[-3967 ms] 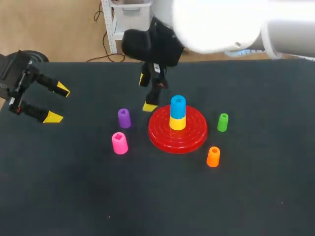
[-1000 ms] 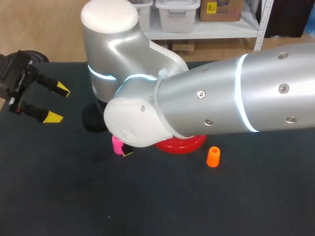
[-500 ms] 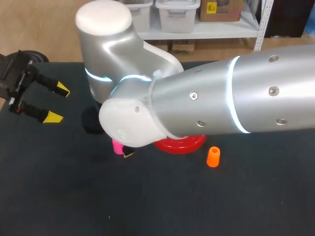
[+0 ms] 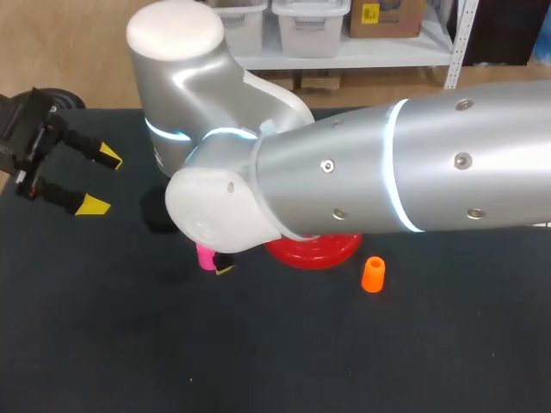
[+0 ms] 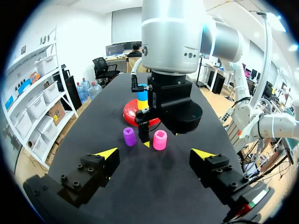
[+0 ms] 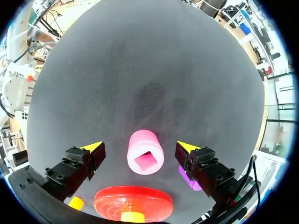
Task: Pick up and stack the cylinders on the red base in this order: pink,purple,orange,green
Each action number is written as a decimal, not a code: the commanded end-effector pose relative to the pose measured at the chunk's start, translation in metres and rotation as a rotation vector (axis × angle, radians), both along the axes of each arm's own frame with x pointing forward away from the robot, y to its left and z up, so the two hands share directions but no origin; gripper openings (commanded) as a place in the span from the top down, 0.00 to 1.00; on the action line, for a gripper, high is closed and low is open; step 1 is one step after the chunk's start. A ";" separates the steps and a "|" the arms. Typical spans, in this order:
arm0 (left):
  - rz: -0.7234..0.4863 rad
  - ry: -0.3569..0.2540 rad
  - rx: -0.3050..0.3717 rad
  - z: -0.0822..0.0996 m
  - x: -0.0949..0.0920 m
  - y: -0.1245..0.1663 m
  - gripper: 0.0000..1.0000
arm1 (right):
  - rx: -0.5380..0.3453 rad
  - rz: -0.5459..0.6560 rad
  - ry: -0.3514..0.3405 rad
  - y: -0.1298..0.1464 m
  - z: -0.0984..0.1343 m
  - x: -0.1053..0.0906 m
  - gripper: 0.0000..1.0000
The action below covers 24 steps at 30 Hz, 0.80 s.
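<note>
One pink cylinder (image 6: pixel 145 152), smooth plastic with a square socket in its top, stands mid-table between the spread fingers of the right claw (image 6: pixel 140 147), neither finger touching it. One purple cylinder (image 5: pixel 129 136) stands just beside it. One orange cylinder (image 4: pixel 373 274) sits near the single ridged, glossy red base (image 4: pixel 314 254). The left claw (image 4: pixel 99 181) gapes wide, empty, near the left edge of the matte table (image 4: pixel 258 361).

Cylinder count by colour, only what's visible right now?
pink cylinder: 1
purple cylinder: 1
orange cylinder: 1
blue cylinder: 1
yellow cylinder: 1
green cylinder: 0 in view
Total: 5
</note>
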State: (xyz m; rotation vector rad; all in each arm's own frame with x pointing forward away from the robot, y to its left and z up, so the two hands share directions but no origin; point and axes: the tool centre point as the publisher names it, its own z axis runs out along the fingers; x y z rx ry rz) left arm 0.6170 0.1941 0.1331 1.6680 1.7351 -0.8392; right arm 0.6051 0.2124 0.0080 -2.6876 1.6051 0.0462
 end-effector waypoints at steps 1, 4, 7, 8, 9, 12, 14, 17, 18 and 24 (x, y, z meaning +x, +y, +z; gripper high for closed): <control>0.001 -0.004 -0.002 -0.001 -0.001 0.001 0.00 | 0.000 -0.001 0.004 -0.001 0.001 0.001 0.00; 0.001 -0.004 -0.002 -0.001 -0.001 0.001 0.00 | 0.002 -0.004 0.011 -0.001 0.001 0.002 0.74; 0.001 -0.004 -0.002 -0.001 -0.001 0.001 0.00 | 0.002 -0.004 0.013 -0.001 0.001 0.002 1.00; 0.001 -0.004 -0.002 -0.001 -0.001 0.001 0.00 | 0.003 -0.005 0.014 -0.001 0.001 0.002 1.00; 0.001 -0.004 -0.002 -0.001 -0.001 0.001 0.00 | 0.004 -0.005 0.014 -0.001 0.001 0.002 1.00; 0.001 -0.004 -0.002 -0.001 -0.001 0.001 0.00 | 0.005 -0.004 0.018 -0.001 0.001 0.001 1.00; 0.001 -0.004 -0.002 -0.001 -0.001 0.001 0.00 | 0.006 -0.005 0.020 -0.001 0.001 0.001 1.00; 0.001 -0.004 -0.002 -0.001 -0.001 0.001 0.00 | 0.010 -0.006 0.023 -0.001 0.000 0.001 1.00; 0.001 -0.004 -0.002 -0.001 -0.001 0.001 0.00 | 0.011 -0.006 0.024 -0.001 0.000 0.001 1.00; 0.001 -0.004 -0.002 -0.001 -0.001 0.001 0.00 | 0.023 -0.018 0.037 -0.001 0.000 0.001 1.00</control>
